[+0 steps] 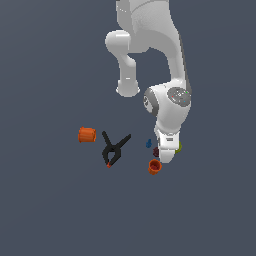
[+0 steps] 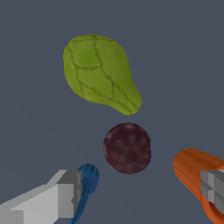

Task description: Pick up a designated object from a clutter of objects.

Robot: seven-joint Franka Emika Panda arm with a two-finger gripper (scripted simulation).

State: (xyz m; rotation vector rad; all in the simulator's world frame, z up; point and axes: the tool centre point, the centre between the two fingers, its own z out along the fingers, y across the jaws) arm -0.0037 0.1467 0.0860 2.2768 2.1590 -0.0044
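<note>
No readable text, label, brand, number or sign is showing on any object or on the arm in either view.

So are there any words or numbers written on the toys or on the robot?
None. No letters or numbers show on the purple ball, the green pear, the orange cup, the blue piece, the black clamp or the claw.
</note>
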